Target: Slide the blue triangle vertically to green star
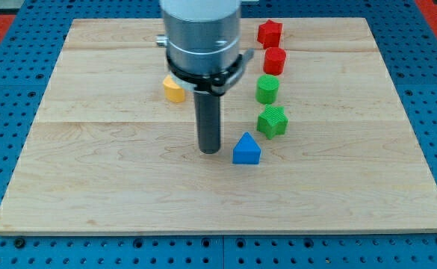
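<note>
Since the blue triangle [246, 149] sits mid-board just below the green star [272, 121], barely apart, the slide looks nearly done; my tip [209, 152], bare rod holding nothing, rests just left of the triangle.

The board [128, 179] under my tip [209, 152] is pale, matt wood with visible grain. The rod looks like dark matt metal, possibly plastic. Just right of my tip, the blue triangle [246, 149] seems smooth, matt plastic.
</note>
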You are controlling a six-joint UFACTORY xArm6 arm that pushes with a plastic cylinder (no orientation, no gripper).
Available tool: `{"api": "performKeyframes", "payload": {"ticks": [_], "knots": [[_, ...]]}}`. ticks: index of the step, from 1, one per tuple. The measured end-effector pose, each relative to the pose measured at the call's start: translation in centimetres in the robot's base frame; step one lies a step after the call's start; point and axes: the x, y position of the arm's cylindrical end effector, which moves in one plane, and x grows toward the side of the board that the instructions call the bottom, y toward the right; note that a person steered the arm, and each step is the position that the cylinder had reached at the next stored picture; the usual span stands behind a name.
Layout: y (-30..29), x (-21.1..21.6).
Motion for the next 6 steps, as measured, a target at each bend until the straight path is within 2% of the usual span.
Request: {"api": "performKeyframes", "payload": {"ticks": [1, 2, 3, 4, 5, 6], "knots": [[1.6, -1.8], [5.8, 1.2], [6.9, 5.5], [7.2, 3.0], [10.3, 2.3], [16.1, 5.1]]}}
